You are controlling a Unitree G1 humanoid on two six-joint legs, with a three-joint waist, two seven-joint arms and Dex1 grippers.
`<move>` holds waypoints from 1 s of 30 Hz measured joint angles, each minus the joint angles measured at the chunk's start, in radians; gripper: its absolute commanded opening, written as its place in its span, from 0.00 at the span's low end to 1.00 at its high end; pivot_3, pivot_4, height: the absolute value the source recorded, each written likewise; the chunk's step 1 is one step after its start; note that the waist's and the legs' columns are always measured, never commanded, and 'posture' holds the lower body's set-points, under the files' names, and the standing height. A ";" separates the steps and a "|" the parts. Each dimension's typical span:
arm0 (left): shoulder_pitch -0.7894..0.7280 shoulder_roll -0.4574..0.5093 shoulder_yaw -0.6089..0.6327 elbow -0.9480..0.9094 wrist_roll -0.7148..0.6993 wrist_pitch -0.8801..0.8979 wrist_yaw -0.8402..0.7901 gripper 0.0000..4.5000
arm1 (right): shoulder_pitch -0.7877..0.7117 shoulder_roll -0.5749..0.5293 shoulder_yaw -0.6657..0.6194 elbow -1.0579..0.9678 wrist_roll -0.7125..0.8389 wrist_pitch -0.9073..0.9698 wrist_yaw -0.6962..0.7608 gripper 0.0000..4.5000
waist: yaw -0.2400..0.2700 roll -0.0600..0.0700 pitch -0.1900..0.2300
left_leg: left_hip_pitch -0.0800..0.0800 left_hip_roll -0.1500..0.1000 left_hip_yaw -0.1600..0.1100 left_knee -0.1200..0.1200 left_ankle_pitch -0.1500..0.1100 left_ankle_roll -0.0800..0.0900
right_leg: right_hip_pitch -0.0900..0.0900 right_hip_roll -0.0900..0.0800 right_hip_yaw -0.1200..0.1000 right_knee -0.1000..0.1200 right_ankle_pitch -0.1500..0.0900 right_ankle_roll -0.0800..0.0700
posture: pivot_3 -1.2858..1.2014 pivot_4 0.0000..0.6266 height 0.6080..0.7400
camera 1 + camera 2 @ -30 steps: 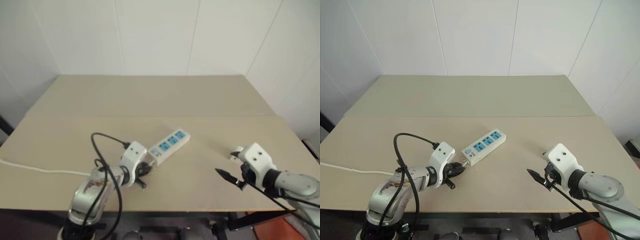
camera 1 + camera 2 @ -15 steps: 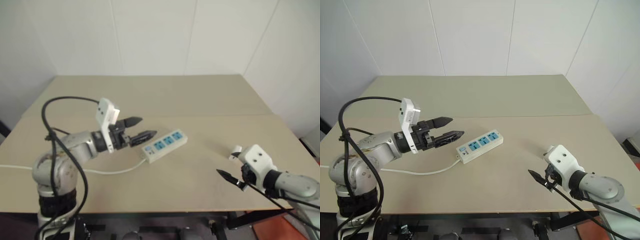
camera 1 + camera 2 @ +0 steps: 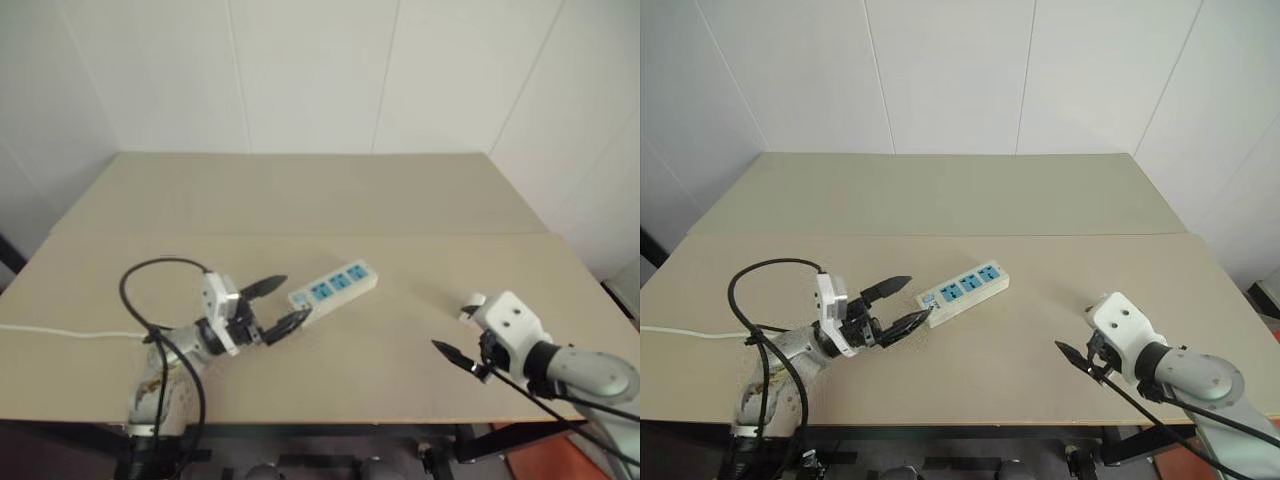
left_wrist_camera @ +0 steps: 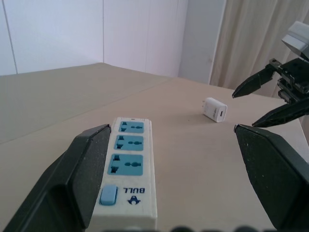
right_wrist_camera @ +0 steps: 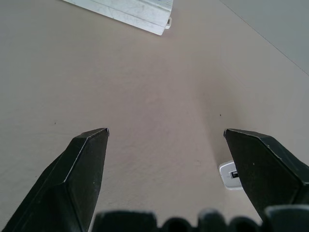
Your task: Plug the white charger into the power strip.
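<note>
My left gripper point(image 3: 902, 308) is spread, empty, at the switch end of the strip point(image 3: 962, 290). Nobody pins the strip, so a push could skate it. The charger point(image 4: 215, 109) lies well right of it, beside my splayed right gripper point(image 3: 451, 353); a sideways grab might flick it away.

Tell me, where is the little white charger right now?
The white charger lies loose on the table on the robot's right side, right beside the open right tool and far from the power strip.
</note>
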 measured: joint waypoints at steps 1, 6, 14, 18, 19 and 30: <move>0.000 0.001 0.000 0.030 0.004 -0.021 -0.003 0.99 | 0.004 0.000 -0.002 -0.002 0.000 0.000 0.000 1.00 | 0.000 0.000 0.000 | 0.000 0.000 0.000 0.000 0.000 0.000 | 0.000 0.000 0.000 0.000 0.000 0.000 | 0.52 0.24 1.00; -0.018 -0.009 0.001 0.178 0.016 -0.112 0.007 0.99 | 0.012 0.000 -0.002 -0.003 -0.003 0.000 -0.006 1.00 | 0.000 0.000 0.000 | 0.001 0.000 0.000 0.000 0.000 0.000 | 0.001 0.000 0.000 0.000 0.000 0.000 | 0.52 0.24 1.00; -0.124 -0.033 -0.021 0.377 0.056 -0.228 0.015 0.99 | 0.023 0.016 -0.002 -0.027 -0.014 0.000 -0.011 1.00 | 0.001 0.000 0.000 | 0.000 0.000 0.000 0.000 0.000 0.000 | 0.001 0.000 -0.001 0.000 0.000 0.000 | 0.52 0.24 1.00; -0.144 -0.032 -0.046 0.440 0.079 -0.243 0.012 0.99 | 0.037 0.025 -0.006 -0.044 -0.020 0.007 -0.017 1.00 | 0.000 0.000 0.000 | 0.000 0.000 -0.001 0.000 0.000 0.000 | 0.001 0.000 -0.001 0.000 0.000 0.000 | 0.52 0.24 1.00; -0.149 -0.031 -0.050 0.448 0.083 -0.244 0.010 0.99 | 0.040 0.030 -0.008 -0.050 -0.020 0.010 -0.020 1.00 | 0.000 0.000 0.000 | 0.000 0.000 -0.001 0.000 0.000 0.000 | 0.001 0.000 -0.001 0.000 0.000 0.000 | 0.52 0.24 1.00; -0.198 -0.020 -0.093 0.521 0.124 -0.261 -0.010 0.99 | 0.059 0.055 -0.011 -0.069 -0.030 0.027 -0.050 1.00 | 0.000 0.000 0.000 | 0.000 0.000 -0.001 0.000 0.000 0.000 | 0.001 0.000 -0.001 0.000 0.000 0.000 | 0.52 0.24 1.00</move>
